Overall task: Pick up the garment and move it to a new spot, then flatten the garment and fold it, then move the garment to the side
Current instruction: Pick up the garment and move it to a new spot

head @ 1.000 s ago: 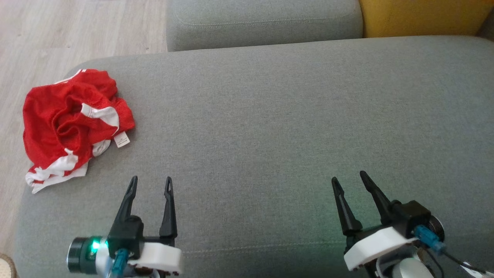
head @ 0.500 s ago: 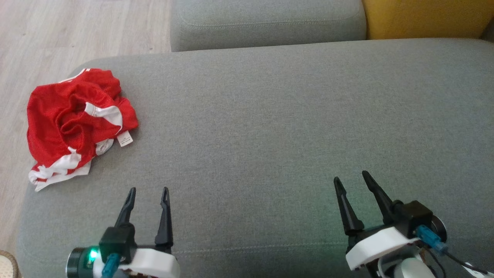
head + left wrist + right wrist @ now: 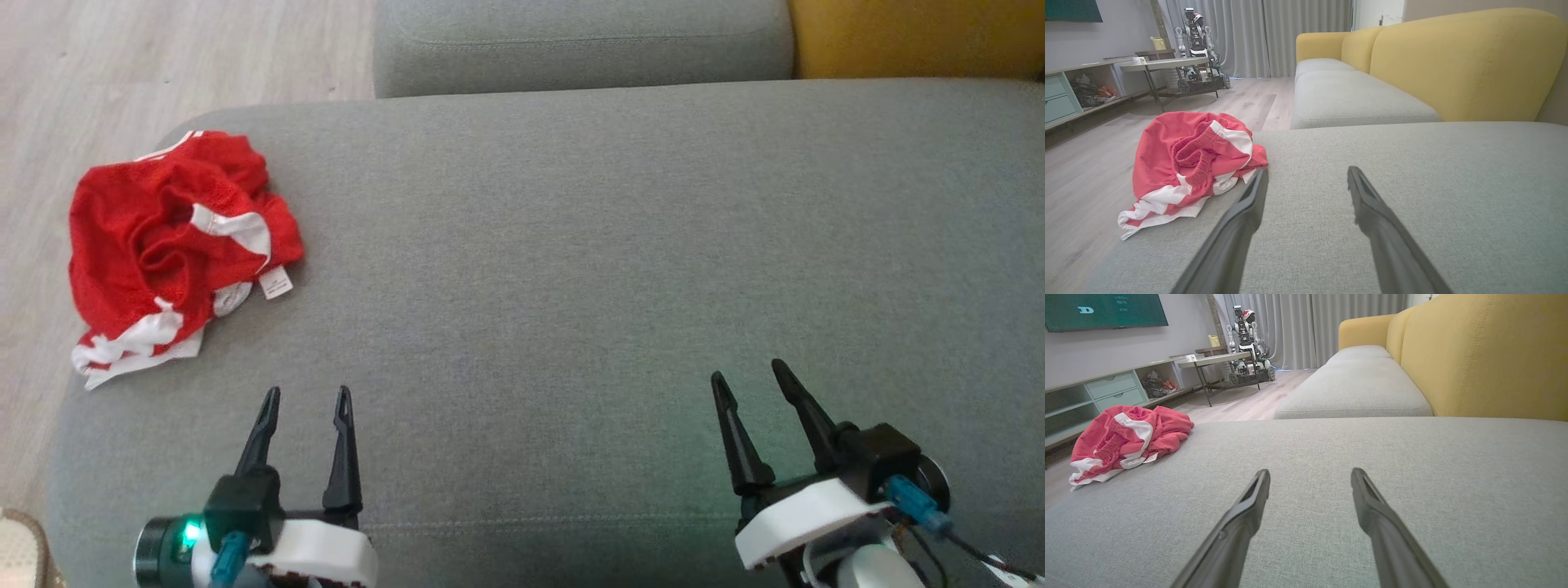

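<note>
The left gripper [image 3: 308, 394] hovers low over a grey sofa cushion [image 3: 571, 245]. Its two dark fingers are spread wide apart with nothing between them. The right gripper [image 3: 747, 371], well off to the left gripper's right above the same cushion, is spread just as wide and also holds nothing.

The garment [image 3: 163, 237], red with white stripes, lies crumpled in a heap ahead of the left gripper and off to its left. It is near that gripper but apart from it, at the cushion's rounded corner. A small white label [image 3: 276, 283] pokes out of the heap on the side nearer the right gripper. From the right gripper the garment is well apart, ahead and far to the left. The stretch between the left gripper's fingertips and the heap is plain grey fabric.

Straight ahead of both grippers, past a gap, is a second cushion [image 3: 571, 41]. A yellow backrest [image 3: 914, 37] runs along to the right of the right gripper. A pale wooden floor [image 3: 163, 57] lies to the left of the garment. Far ahead of the left gripper, beyond the heap, stand a table [image 3: 1163, 63], another robot [image 3: 1198, 45] and grey curtains [image 3: 1290, 32]. Further to the left, a low cabinet [image 3: 1106, 388] runs along the wall under a dark screen [image 3: 1106, 310].
</note>
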